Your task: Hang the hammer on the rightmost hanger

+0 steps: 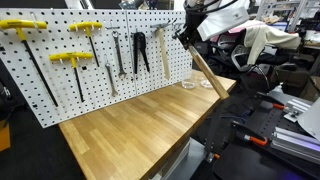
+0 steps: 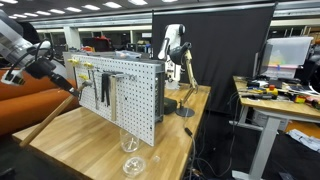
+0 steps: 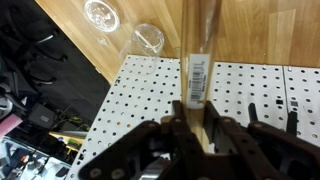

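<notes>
My gripper (image 1: 186, 36) is shut on the hammer's pale wooden handle (image 1: 208, 70) and holds it in the air at the right end of the white pegboard (image 1: 95, 85). The handle slants down from the jaws towards the table's edge. It shows the same way in both exterior views, with the gripper (image 2: 47, 68) above the handle (image 2: 42, 115). In the wrist view the handle (image 3: 198, 40), with a barcode label, runs up from between the fingers (image 3: 196, 125) across the pegboard (image 3: 140, 95). The dark head is hidden by the gripper.
Yellow T-handled tools (image 1: 70, 58), a wrench (image 1: 115, 55) and black-handled pliers (image 1: 140, 50) hang on the pegboard. Two clear glasses (image 1: 188, 86) (image 3: 148, 38) stand on the wooden table (image 1: 130, 130) near the board's end. A second robot arm (image 2: 178, 60) stands at the back.
</notes>
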You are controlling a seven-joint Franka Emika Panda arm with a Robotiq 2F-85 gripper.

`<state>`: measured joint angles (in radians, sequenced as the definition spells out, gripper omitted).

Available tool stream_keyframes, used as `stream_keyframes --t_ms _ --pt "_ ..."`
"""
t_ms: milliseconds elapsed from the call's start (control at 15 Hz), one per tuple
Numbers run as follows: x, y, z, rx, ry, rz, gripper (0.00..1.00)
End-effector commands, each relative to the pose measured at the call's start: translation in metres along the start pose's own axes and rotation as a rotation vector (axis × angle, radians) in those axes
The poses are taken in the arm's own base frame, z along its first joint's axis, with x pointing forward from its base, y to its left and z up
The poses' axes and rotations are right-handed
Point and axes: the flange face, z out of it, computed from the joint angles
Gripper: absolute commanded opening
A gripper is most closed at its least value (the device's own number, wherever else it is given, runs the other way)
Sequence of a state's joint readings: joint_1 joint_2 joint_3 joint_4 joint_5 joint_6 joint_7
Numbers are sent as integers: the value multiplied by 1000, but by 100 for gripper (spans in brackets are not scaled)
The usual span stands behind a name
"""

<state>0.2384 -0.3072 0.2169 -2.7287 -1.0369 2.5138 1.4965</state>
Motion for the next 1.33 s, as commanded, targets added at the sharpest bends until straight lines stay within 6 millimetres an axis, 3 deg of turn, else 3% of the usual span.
stream_keyframes --t_ms 0,67,133,600,800,1000,1067,1133,1267 --pt "-19 38 -3 14 21 7 6" --pt "0 30 4 11 17 20 6" --pt "0 39 4 12 27 31 6" --pt "53 102 5 24 151 101 6" --pt "58 120 8 34 191 65 6" --pt "51 120 14 97 201 -83 6" --pt "51 118 15 56 180 -6 6" --pt "49 118 17 62 174 -12 23" --pt "48 117 19 61 169 -11 23"
